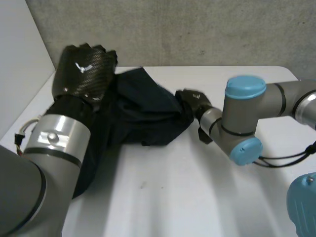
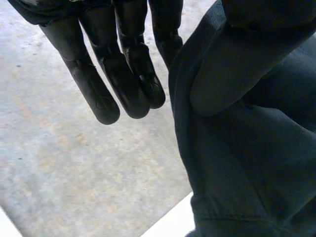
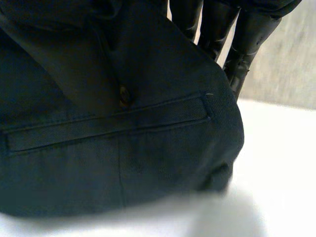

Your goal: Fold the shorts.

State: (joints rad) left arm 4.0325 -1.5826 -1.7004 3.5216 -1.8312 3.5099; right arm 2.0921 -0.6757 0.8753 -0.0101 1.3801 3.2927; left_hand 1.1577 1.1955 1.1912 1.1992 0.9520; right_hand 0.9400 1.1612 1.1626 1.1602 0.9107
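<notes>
Shorts [image 1: 143, 111] of dark, almost black cloth are held up between the two hands over the far half of the white table [image 1: 173, 187], close under the grey wall [image 1: 197, 29]. The head view gives the whole layout. The left hand [image 1: 86, 69], its back a glossy woven shell, is raised over the table's far left corner with one end of the garment hanging from it. The right hand [image 1: 190, 98] sits near the table's far middle at the other end, where the folds draw together into it. The long axis runs across the table from left hand to right hand, sloping down from the raised end to the lower end. Which end is the waistband cannot be told.

The left wrist view adds what the head view hides. The fingers [image 2: 123, 84] are straight, side by side and bare of cloth, which is held at the thumb side. A hemmed edge of the fabric drapes over a rounded, thumb-like shape beside them.

The right wrist view shows the fabric close up: a smooth, tight weave, a straight welt pocket [image 3: 108, 126] with stitched edges, and a small dull button [image 3: 123, 96] just above it. The right hand's fingers [image 3: 247, 44] run down behind the cloth, close together, with the fabric gathered against their palm side and held there. The thumb is covered. The lower fold of the garment hangs over the table.
</notes>
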